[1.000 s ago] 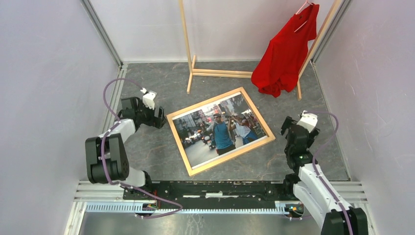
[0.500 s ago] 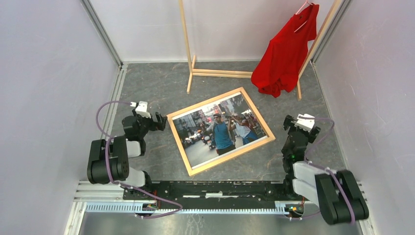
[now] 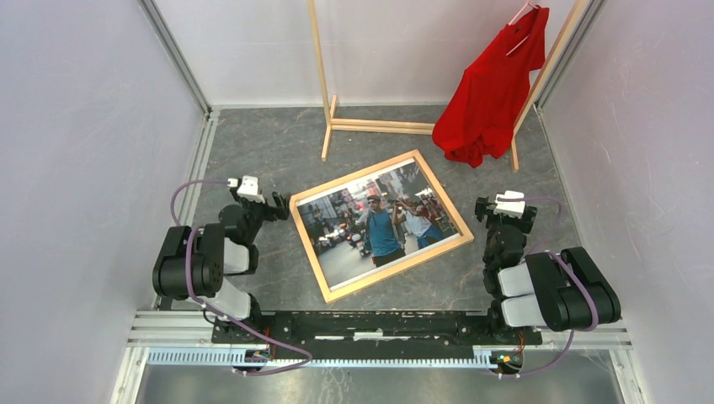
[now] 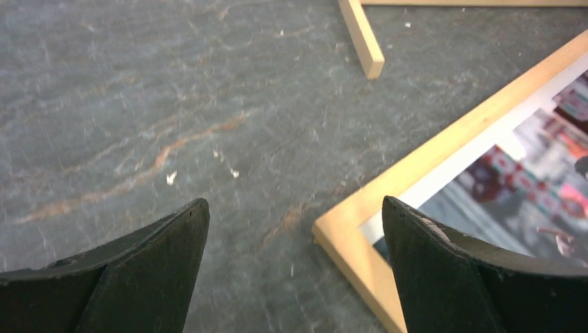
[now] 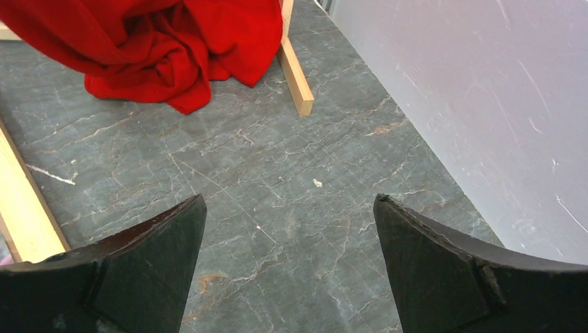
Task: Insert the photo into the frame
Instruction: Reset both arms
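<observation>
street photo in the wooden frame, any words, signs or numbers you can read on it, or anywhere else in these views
No text can be read in any view.
Busy street-scene paper photo in the thin light wooden frame: coloured patches that may be shop signs, too small and blurred to read.
Red cloth shirt on the wooden clothes rack: no print or label shows.
</observation>
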`<state>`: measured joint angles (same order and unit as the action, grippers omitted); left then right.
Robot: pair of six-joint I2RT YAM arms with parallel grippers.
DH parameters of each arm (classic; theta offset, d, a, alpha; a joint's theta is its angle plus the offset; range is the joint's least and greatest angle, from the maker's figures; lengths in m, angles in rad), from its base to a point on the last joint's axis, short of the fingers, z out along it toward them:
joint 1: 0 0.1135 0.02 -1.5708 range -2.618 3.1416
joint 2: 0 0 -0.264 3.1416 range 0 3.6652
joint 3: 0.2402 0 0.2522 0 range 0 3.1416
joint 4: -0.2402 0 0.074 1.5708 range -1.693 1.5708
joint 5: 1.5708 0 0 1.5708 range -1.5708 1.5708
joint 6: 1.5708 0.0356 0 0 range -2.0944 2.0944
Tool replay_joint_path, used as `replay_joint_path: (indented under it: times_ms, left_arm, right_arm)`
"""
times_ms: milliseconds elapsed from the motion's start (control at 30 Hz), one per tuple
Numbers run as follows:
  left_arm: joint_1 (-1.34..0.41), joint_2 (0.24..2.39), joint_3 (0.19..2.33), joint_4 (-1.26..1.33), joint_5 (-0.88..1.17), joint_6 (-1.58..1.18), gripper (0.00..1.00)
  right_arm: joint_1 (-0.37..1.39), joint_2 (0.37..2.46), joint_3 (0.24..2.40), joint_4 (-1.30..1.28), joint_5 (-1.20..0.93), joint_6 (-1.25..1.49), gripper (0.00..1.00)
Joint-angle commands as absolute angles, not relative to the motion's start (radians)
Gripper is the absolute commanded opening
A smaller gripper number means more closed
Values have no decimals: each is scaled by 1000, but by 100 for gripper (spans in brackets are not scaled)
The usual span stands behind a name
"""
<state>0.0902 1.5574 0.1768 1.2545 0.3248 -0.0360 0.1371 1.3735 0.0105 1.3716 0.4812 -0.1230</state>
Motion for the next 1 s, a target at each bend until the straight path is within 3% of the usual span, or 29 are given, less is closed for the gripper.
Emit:
replay_joint_path:
  times_ms: [0, 967]
  left_arm:
    - [64, 1541, 222, 1223, 229, -6, 100]
    - [63, 1542, 212, 1253, 232, -8, 100]
  right_arm:
    - [135, 1371, -75, 1381, 438, -152, 98]
    - [136, 1371, -81, 1399, 441, -156, 98]
